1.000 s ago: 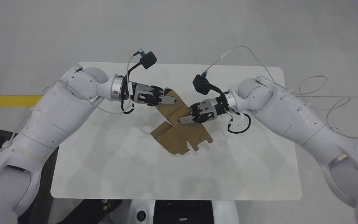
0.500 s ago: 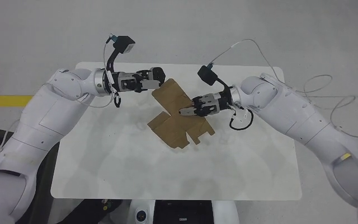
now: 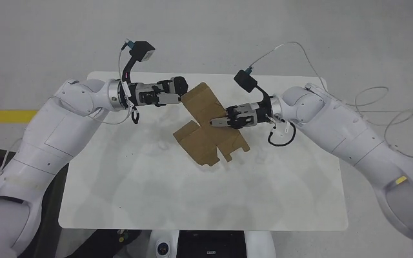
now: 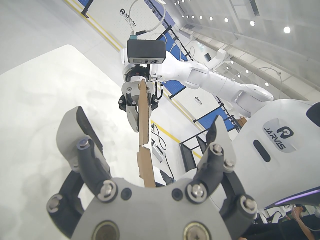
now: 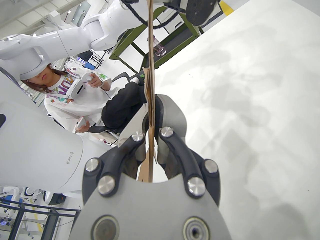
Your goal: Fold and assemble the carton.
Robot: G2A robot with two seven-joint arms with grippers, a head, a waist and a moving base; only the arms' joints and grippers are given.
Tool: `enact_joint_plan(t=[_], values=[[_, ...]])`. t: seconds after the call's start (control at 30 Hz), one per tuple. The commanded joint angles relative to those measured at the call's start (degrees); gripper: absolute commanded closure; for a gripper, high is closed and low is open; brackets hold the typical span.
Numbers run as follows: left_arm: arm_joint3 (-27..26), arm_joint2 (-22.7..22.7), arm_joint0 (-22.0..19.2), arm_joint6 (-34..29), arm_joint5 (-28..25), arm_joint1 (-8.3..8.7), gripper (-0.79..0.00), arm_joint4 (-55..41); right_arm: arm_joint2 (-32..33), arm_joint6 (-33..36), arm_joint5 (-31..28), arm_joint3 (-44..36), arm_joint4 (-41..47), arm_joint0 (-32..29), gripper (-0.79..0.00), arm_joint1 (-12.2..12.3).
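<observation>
Right tool (image 3: 218,121) is pinched shut on the carton (image 3: 208,138), which sits over the middle of the worktop (image 3: 129,187), long axis running roughly far to near. Left tool (image 3: 182,95) is spread wide with the far flap between its fingers (image 4: 86,126), but that's not the closer side. Can't tell if they touch. Wrist views catch it edge-on, so the creases are hidden.

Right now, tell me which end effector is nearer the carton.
Right. The right end effector is clamped on the carton, touching it near the middle. The left end effector is open, straddling one edge of it without gripping.
</observation>
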Motion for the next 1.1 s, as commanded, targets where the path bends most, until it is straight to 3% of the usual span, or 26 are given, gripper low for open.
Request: enact_joint_plan(t=[0.0,0.13,0.3,0.6,0.83,1.07], values=[[0.0,0.0,0.0,0.0,0.0,0.0,-0.785,0.0,0.0,0.0,0.0,0.0,0.0,0.0,0.0,0.0],[0.0,0.0,0.0,0.0,0.0,0.0,-0.785,0.0,0.0,0.0,0.0,0.0,0.0,0.0,0.0,0.0],[-0.9,-2.6,2.9,4.8,1.5,0.52,-0.785,1.8,1.9,-2.8,3.5,-1.8,1.7,-2.8,0.0,0.3],[-0.8,-7.4,9.0,7.8,3.4,1.66,-0.785,1.5,7.3,0.0,10.3,-3.5,12.8,-7.7,0.0,2.6],[-2.8,-7.3,12.3,10.2,4.0,0.65,-0.785,-0.6,12.0,-1.7,13.3,-3.6,18.8,-11.9,0.0,3.2],[-5.3,-5.5,14.3,14.4,6.1,-1.02,-0.785,2.1,14.9,-1.6,15.5,-1.6,19.3,-13.1,0.0,2.0]])
